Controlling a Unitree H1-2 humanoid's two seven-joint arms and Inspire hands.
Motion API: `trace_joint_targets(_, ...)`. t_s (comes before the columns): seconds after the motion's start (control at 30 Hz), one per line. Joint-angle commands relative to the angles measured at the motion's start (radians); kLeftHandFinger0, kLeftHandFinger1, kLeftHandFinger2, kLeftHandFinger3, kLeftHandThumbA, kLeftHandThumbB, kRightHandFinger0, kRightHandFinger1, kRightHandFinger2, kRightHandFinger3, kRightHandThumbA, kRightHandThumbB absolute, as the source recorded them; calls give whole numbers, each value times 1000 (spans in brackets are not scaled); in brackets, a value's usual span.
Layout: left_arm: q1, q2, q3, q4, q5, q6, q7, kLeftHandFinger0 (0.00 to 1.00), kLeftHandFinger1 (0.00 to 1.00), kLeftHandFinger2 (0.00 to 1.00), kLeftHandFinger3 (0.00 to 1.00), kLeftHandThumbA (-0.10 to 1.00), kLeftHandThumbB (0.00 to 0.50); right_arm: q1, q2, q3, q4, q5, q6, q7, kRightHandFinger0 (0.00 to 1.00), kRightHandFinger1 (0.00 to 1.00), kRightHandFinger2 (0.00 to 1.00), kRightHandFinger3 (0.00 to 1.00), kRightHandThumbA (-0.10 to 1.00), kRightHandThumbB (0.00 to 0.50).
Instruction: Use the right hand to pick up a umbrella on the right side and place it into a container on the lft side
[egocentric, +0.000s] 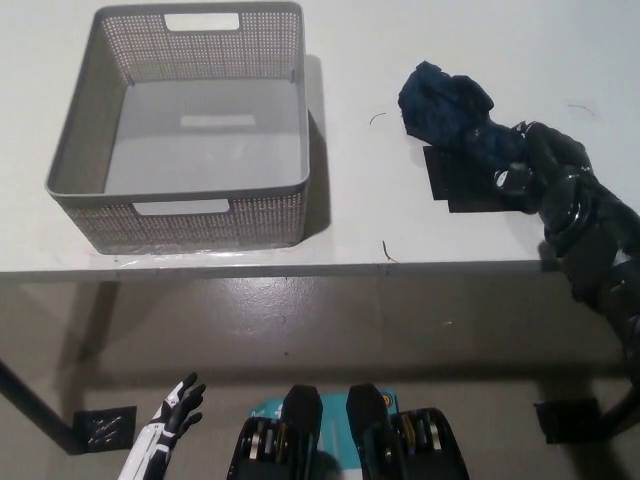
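The dark blue folded umbrella (445, 103) lies on the right part of the white table (400, 240), partly over a black square patch (460, 185). My black right hand (522, 160) covers the umbrella's right end, its fingers curled around it, and the umbrella still rests on the table. The grey perforated basket (200, 225) stands empty at the table's left. Hanging below the table edge at the lower left, my white left hand (177, 407) is open and holds nothing.
The table's front edge runs across the middle of the picture, with grey floor below it. A black table leg (30, 410) and a black floor marker (105, 428) show at the lower left. Another dark marker (572, 420) lies at the lower right.
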Motion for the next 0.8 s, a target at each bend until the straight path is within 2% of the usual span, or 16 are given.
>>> trace_joint_targets(0.0,-12,14,9,-29,-16,-19,-14,1000,1000,1000,1000,1000,193,43,15,-21,18,11,-60,-61,0,440,793,828,-100,189)
trace_joint_targets(0.03,-15,13,10,-23,-21,-23,-14,1000,1000,1000,1000,1000,193,41,16,-34,16,20,-78,-80,0,397,784,795,-100,179)
trace_joint_targets(0.07,-17,14,11,-20,-23,-28,-15,1000,1000,1000,1000,1000,185,41,16,-42,14,24,-95,-98,0,397,794,790,-100,173)
trace_joint_targets(0.17,-16,12,12,-28,-28,-13,-16,1000,1000,1000,1000,1000,182,33,20,-67,13,33,-118,-127,0,422,897,858,-100,169)
trace_joint_targets(0.27,-13,16,11,-26,-39,-15,-24,1000,1000,1000,1000,1000,173,30,24,-116,6,62,-168,-162,0,371,880,814,-100,171)
trace_joint_targets(0.33,-12,15,12,-29,-33,-9,-20,1000,1000,1000,1000,1000,179,13,26,-145,2,73,-180,-176,0,389,871,799,-100,180)
trace_joint_targets(0.47,-15,16,15,-21,-31,-13,-17,1000,1000,1000,1000,1000,184,-28,28,-202,-7,99,-209,-188,0,409,866,779,-100,149)
trace_joint_targets(0.5,-16,17,14,-19,-33,-12,-18,1000,1000,1000,1000,1000,186,-44,26,-207,-13,97,-211,-193,106,431,872,773,-100,107)
trace_joint_targets(0.53,-17,17,14,-19,-34,-11,-18,1000,1000,1000,1000,1000,189,-55,28,-216,-19,97,-223,-215,68,452,900,777,-100,137)
trace_joint_targets(0.6,-18,17,14,-19,-44,-7,-23,1000,1000,1000,1000,1000,189,-92,29,-262,-36,137,-226,-197,2,439,901,796,-100,105)
trace_joint_targets(0.63,-18,18,14,-20,-48,-5,-25,1000,1000,1000,1000,1000,184,-101,31,-284,-45,152,-234,-190,0,450,929,831,-100,125)
trace_joint_targets(0.67,-18,19,12,-20,-45,-6,-25,1000,1000,1000,1000,1000,185,-114,32,-301,-60,158,-247,-197,0,429,906,828,-100,156)
trace_joint_targets(0.7,-18,19,12,-19,-44,-7,-25,1000,1000,1000,1000,1000,185,-121,33,-308,-66,158,-248,-195,0,381,845,809,-100,158)
trace_joint_targets(0.77,-15,20,13,-20,-45,-6,-24,1000,1000,1000,1000,1000,185,-132,38,-326,-82,163,-255,-186,0,376,818,852,-100,161)
